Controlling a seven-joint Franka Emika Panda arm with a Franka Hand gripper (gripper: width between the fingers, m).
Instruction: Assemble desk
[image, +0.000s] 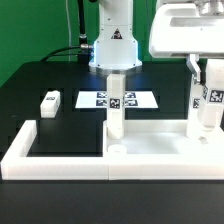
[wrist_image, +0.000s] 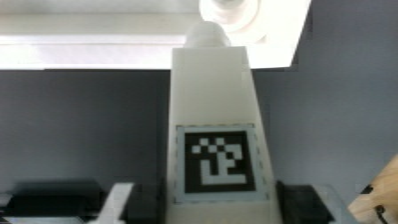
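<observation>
The white tabletop (image: 160, 138) lies flat inside the border frame at the exterior view's right. One white leg (image: 115, 100) stands upright on its left corner. My gripper (image: 207, 72) is shut on a second tagged leg (image: 209, 100) and holds it upright at the tabletop's right end. In the wrist view the held leg (wrist_image: 217, 120) runs out between my dark fingers (wrist_image: 151, 202), its tag facing the camera. Its tip is at a round hole (wrist_image: 228, 12) in the tabletop (wrist_image: 89, 35). I cannot tell whether the tip is in the hole. A third leg (image: 50, 102) lies loose at the left.
The long white U-shaped border frame (image: 60, 162) runs along the front and up the exterior view's left. The marker board (image: 120, 99) lies flat behind the standing leg. The robot base (image: 113, 45) stands at the back centre on the black table.
</observation>
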